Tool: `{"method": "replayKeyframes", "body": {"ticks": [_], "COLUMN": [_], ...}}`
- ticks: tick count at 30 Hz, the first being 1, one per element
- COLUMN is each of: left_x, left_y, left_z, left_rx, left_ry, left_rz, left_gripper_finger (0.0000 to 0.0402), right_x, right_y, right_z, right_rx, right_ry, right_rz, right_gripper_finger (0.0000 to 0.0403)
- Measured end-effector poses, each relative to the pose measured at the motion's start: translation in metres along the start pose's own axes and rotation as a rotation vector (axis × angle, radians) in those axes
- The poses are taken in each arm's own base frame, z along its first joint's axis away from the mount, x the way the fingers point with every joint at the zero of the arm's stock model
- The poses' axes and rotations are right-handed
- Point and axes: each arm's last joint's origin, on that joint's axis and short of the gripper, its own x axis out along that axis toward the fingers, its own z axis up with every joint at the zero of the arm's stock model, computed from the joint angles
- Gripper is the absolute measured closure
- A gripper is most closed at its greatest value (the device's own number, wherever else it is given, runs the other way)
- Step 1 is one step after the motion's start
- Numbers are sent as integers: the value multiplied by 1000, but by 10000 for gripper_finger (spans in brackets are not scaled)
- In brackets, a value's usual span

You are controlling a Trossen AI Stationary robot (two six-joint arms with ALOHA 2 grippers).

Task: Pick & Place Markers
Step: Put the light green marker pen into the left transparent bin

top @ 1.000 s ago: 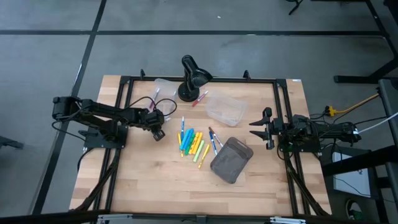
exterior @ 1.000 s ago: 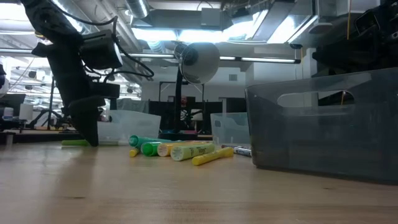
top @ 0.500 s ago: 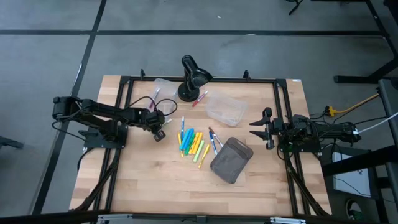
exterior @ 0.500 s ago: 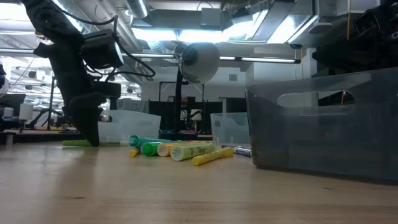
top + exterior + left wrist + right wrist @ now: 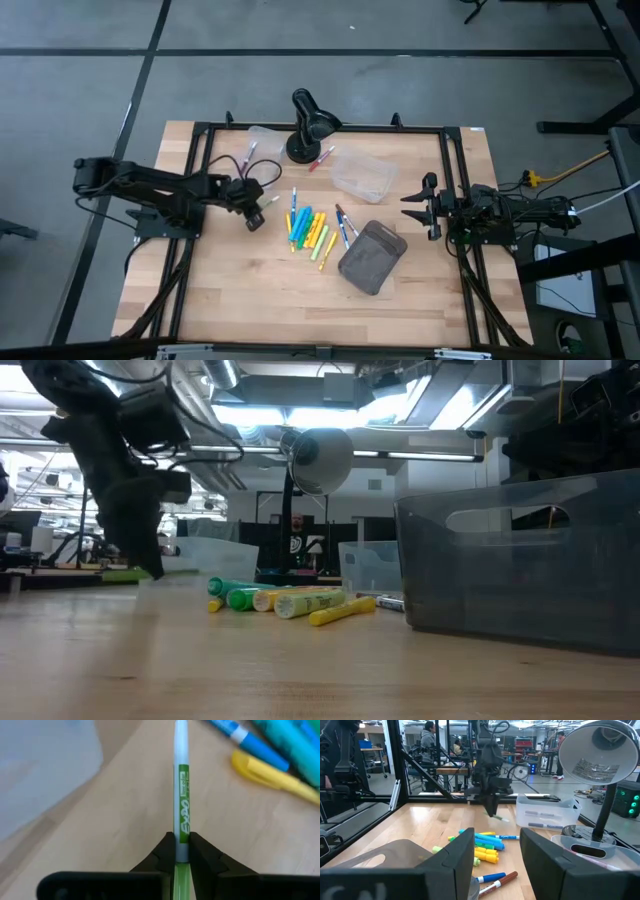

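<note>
The left gripper (image 5: pixel 179 852) has its jaws clamped on a green marker (image 5: pixel 181 795), a thin white stick with a green printed label, which juts straight out past the dark fingertips. In the high view that gripper (image 5: pixel 256 213) sits left of the marker pile, and in the low view it (image 5: pixel 150 565) carries the marker clear of the wood.

The right gripper (image 5: pixel 420 207) hangs over the tabletop's right side with its jaws apart and nothing between them; its two broad dark fingers (image 5: pixel 451 857) frame the wrist view.

The other markers (image 5: pixel 310 228) lie in a loose heap at the middle of the tabletop (image 5: pixel 240 290), blue, yellow and green barrels side by side, round and smooth. A few more lie just beside a grey see-through plastic bin, which rests right of the heap. Behind the heap stands a black desk lamp (image 5: pixel 310 125) with a domed shade, a clear plastic tray (image 5: pixel 360 175) to its right and a second clear container (image 5: pixel 262 140) to its left, holding a few pens.

The tabletop is pale jointed wood planks with a black metal frame (image 5: pixel 200 140) running round it. The floor (image 5: pixel 80 80) below is grey, crossed by dark lines. Beyond the tabletop, the right wrist view shows a workshop with benches, racks, ceiling strip lights and people (image 5: pixel 427 737) standing far off.
</note>
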Motion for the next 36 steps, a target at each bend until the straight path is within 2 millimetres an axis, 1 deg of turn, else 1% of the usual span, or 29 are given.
{"method": "replayKeyframes", "body": {"ticks": [7,19,28,36], "left_x": [-13,-43,-64,-80], "left_y": [-11,-29,-34,-36], "left_z": [5,23,37,43], "left_rx": [5,57,138,200], "left_ry": [-152,-501,-729,-875], "left_rz": [-43,-153,-209,-230], "left_gripper_finger": [373,373,373,373], "right_x": [0,0,0,0], "right_y": [0,0,0,0], "right_z": [0,0,0,0], "right_rx": [0,0,0,0], "right_ry": [0,0,0,0], "right_rz": [0,0,0,0], "right_gripper_finger": [246,246,246,246]}}
